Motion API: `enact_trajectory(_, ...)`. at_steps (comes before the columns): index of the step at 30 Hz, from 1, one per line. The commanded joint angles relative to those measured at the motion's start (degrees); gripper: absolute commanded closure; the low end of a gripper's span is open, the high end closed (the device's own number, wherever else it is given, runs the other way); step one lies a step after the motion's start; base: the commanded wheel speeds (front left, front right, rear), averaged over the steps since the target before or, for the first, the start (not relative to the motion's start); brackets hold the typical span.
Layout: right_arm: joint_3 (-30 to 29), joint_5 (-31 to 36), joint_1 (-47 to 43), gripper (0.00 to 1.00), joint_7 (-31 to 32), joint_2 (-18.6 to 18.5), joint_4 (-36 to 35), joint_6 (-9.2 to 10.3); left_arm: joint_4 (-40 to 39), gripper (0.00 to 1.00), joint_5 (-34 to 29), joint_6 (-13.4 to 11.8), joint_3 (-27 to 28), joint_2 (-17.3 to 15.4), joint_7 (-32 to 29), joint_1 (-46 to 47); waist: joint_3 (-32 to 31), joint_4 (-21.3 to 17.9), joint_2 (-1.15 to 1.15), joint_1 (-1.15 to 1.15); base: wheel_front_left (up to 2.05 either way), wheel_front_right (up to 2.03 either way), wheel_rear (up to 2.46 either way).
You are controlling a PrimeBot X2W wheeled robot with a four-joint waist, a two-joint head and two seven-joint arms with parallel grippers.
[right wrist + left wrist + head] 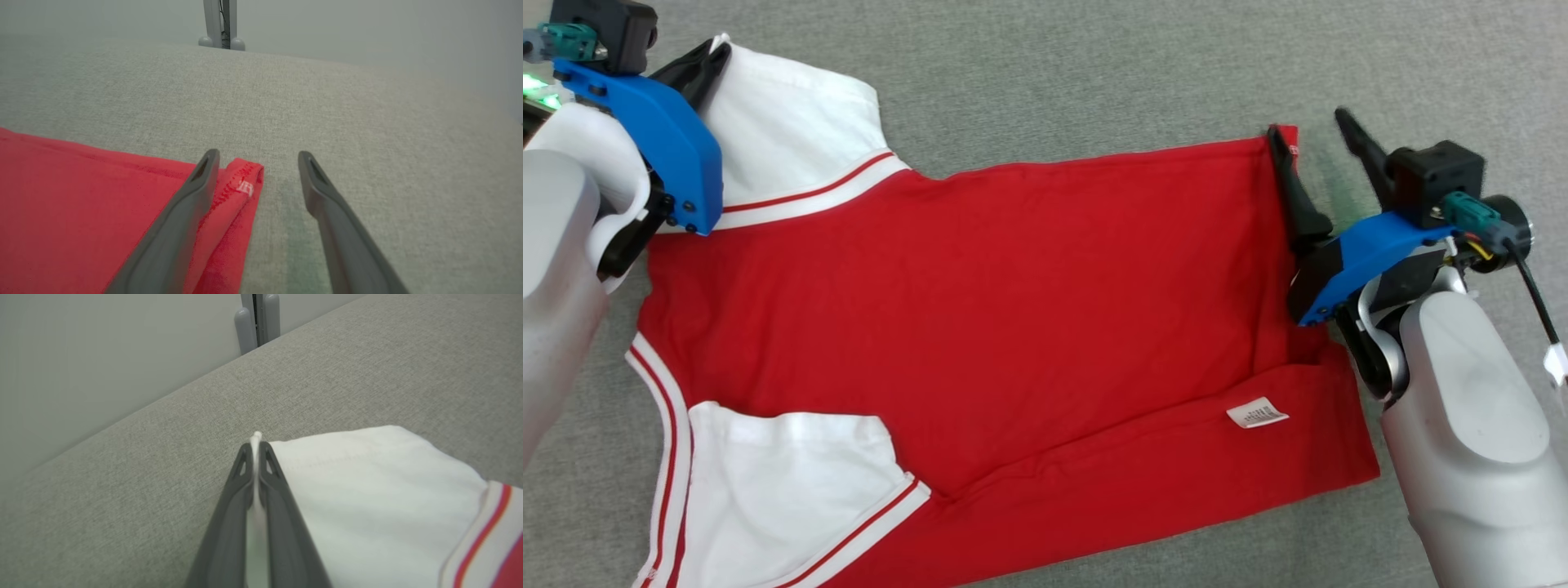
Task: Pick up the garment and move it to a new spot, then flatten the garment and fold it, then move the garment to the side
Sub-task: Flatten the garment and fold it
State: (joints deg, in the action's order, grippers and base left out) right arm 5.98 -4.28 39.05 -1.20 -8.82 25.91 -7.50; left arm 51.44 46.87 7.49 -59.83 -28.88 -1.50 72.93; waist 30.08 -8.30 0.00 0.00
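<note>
Red short-sleeved shirt with white sleeves and red-striped trim [1013, 286] lies spread on the grey woven fabric surface [1094, 65]. The neck end is to the left and the hem to the right. A near strip is turned over, so a white care label [1258, 412] shows.

Left gripper [712, 57]: jaws pressed together on the edge of the far white sleeve [792, 122]. The left wrist view shows a sliver of white cloth pinched between the fingertips [265, 457].

Right gripper [1307, 122]: jaws wide apart, holding nothing. One finger sits over the red cloth and the other over bare surface, so the far right hem corner [245, 179] lies between them.

Step in hand (judged): securing the second far corner, so both ends of the far edge can be carried together.

To do it well:
- Bring the right fingers low enough to take every layer of the hem corner, not just the top fold.
- Bite well in from the edge so the cloth cannot slip.
- Close before either arm lifts, then raise both evenly, or the edge will sag or skew.

Pose: the left forearm enters from the near left, fingers pointing far. The right forearm rises from the near right, fingers pointing far and slightly left.
</note>
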Motion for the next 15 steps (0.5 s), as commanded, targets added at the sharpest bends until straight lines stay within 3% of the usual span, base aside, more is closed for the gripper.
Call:
enact_trajectory(1, 0.68, -0.59, 0.62, 0.0, 2.11, -0.72, 0.84, 0.03, 0.23, 1.0, 0.59, -0.04, -0.65, 0.18, 0.82, 0.88, -0.09, 0.66, 0.0, 0.0, 0.0, 0.0, 0.0)
enact_trajectory(6, 2.25, -2.53, 0.27, 0.0, 7.71, -1.76, 1.82, 0.02, 0.63, 1.0, 1.5, -0.04, -2.51, 0.91, 2.71, 1.76, -0.1, 1.68, 0.0, 0.0, 0.0, 0.0, 0.0)
enact_trajectory(7, 2.18, -2.66, 0.17, 0.4, 8.26, -1.94, 1.66, 0.02, 0.72, 1.0, 1.73, -0.04, -2.78, 1.01, 3.03, 1.93, -0.11, 1.82, 0.0, 0.0, 0.0, 0.0, 0.0)
enact_trajectory(8, 2.32, -2.67, 0.02, 0.63, 8.96, -2.19, 1.59, 0.02, 0.83, 1.0, 2.0, -0.04, -3.13, 1.15, 3.31, 2.05, -0.13, 1.97, 0.0, 0.0, 0.0, 0.0, 0.0)
enact_trajectory(9, 2.38, -2.87, -0.19, 1.0, 9.58, -2.28, 1.54, 0.02, 0.96, 1.0, 2.1, -0.04, -3.44, 1.25, 3.59, 2.18, -0.15, 2.08, 0.0, 0.0, 0.0, 0.0, 0.0)
enact_trajectory(15, 0.74, -2.69, -0.78, 1.0, 8.98, -2.68, 0.14, 0.05, 1.6, 1.0, 3.57, -0.04, -5.16, 1.55, 5.82, 2.41, -0.94, 2.66, 0.0, 0.0, 0.0, 0.0, 0.0)
